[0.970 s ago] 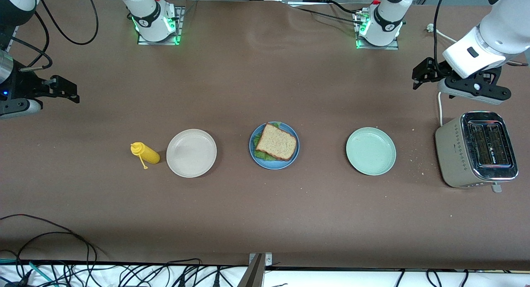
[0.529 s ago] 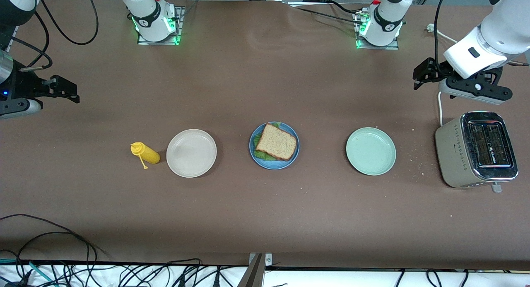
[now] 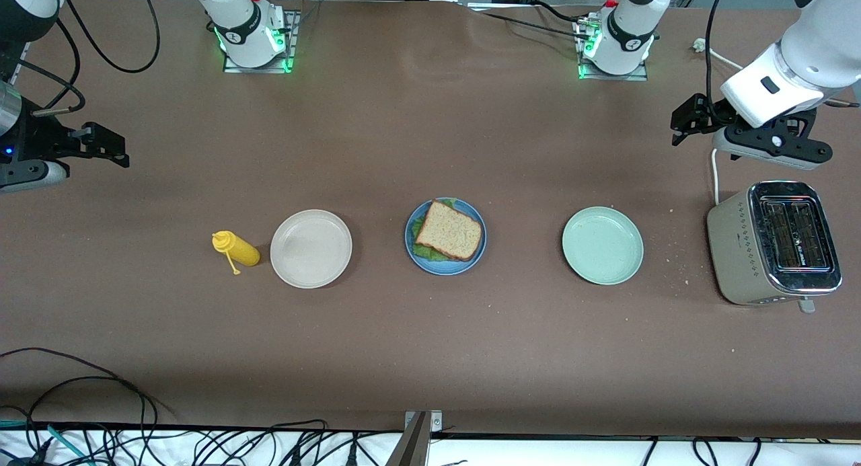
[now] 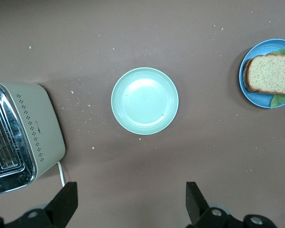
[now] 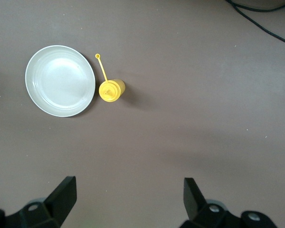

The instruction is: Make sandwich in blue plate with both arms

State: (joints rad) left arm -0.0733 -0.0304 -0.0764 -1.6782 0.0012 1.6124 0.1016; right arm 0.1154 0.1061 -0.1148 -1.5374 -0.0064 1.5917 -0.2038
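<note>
The sandwich lies on the blue plate at the table's middle, with brown bread on top and green lettuce showing at its edge. It also shows in the left wrist view on the blue plate. My left gripper is open and empty, up over the table at the left arm's end, above the toaster's cord. My right gripper is open and empty over the right arm's end. In both wrist views the left gripper and the right gripper hold nothing, with bare table between the fingers.
A beige-white plate and a yellow squeeze bottle lie toward the right arm's end. A mint-green plate and a toaster stand toward the left arm's end. Cables trail along the table's front edge.
Nothing has moved.
</note>
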